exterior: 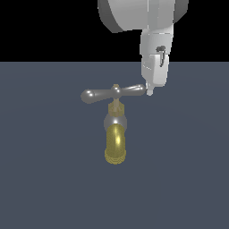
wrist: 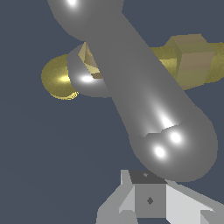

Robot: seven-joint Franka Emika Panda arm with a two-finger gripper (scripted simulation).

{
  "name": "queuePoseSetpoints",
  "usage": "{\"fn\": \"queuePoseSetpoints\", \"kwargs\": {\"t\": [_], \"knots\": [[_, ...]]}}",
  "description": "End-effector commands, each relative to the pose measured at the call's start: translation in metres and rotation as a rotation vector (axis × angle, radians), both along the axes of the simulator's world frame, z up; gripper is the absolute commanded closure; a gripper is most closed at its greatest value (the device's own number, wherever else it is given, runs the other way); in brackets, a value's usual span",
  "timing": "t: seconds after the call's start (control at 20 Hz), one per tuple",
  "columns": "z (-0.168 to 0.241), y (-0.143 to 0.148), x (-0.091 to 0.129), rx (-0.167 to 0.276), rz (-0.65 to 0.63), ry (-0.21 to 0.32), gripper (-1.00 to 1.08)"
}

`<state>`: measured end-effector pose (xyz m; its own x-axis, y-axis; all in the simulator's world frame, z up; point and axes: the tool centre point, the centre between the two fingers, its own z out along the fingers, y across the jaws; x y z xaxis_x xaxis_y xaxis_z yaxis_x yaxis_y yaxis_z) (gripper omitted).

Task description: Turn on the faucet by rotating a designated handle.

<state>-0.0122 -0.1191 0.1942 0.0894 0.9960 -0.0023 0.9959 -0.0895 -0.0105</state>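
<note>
Dark slate-blue ground (exterior: pixel 44 188) fills the lower part of the exterior view under a black band. Near the frame's centre stands the faucet (exterior: pixel 116 129), its gold spout curving down toward the camera. Its handle (exterior: pixel 113 93) lies nearly level, long axis running left to right across the frame. From the upper right, the white arm hangs almost vertically, the gripper (exterior: pixel 150 93) touching the handle's right end; whether its fingers are apart or closed cannot be told.
</note>
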Motion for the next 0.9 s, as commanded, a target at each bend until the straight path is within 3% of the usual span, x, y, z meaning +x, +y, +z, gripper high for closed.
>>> {"fn": "queuePoseSetpoints", "kwargs": {"t": [0.0,0.85], "knots": [[0.0,0.019,0.012,0.003,0.024,-0.004,1.08],[0.002,0.053,0.067,0.002,0.028,-0.01,1.08]]}}
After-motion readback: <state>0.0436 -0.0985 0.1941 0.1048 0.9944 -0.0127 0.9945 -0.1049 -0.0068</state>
